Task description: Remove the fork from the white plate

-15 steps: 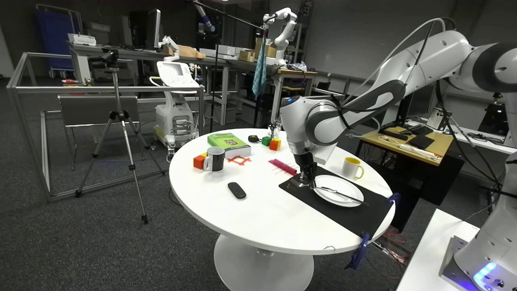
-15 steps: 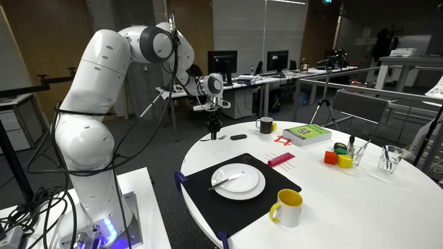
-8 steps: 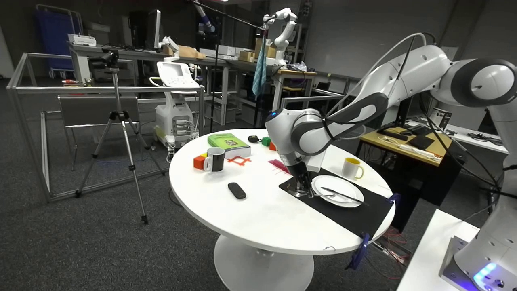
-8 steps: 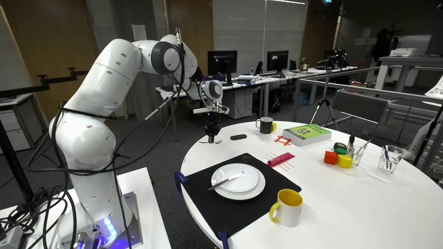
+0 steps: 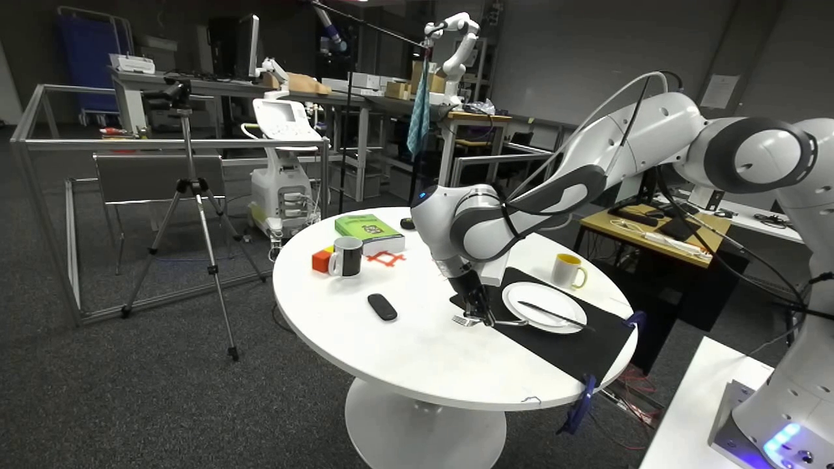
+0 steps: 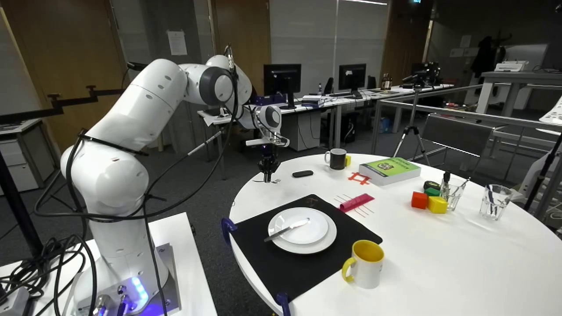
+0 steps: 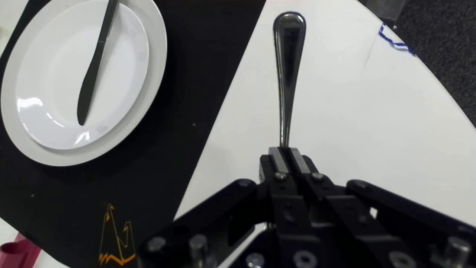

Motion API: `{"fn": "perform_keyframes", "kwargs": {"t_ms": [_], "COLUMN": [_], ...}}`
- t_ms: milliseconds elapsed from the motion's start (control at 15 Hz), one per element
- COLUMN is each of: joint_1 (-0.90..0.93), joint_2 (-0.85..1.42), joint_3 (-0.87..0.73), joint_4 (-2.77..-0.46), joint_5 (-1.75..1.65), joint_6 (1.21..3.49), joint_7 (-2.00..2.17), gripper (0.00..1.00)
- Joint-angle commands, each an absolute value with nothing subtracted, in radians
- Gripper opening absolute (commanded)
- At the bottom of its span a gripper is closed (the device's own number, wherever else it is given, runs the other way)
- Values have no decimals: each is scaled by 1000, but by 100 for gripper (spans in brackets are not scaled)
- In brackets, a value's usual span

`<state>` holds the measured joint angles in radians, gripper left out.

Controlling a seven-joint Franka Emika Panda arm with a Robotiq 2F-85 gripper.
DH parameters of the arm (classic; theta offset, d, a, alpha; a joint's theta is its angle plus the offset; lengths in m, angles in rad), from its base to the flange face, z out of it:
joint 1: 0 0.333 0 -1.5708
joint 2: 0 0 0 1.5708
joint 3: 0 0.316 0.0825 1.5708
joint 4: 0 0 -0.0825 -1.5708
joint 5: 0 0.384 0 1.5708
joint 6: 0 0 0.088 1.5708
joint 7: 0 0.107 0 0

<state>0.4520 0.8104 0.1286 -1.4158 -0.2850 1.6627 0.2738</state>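
One fork (image 7: 288,74), off the plate (image 7: 41,85);
It is gripped crosswise by the claw (image 7: 287,154); its long axis is held over table (image 7: 342,96).

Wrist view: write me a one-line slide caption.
Fork held in the claw, off to one side of two stacked white plates with a knife on the top one.

From well back on different sides, both exterior views share the table (image 5: 417,355). The wrist view looks down, close above the fork (image 7: 288,63).
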Motion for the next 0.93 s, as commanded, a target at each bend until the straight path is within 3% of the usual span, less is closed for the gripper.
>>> {"fn": "perform_keyframes", "kwargs": {"t_ms": [0,800,867], "joint_1": [449,472,464], "joint_2": [817,847,854], "joint_3": [132,102,112], "joint_4": [-1363,-1367,-1363], "joint_5": [-257,-217,-212], "joint_6": [1644,1771,1743], "joint_7": [261,418,376], "gripper": [1,1,6]}}
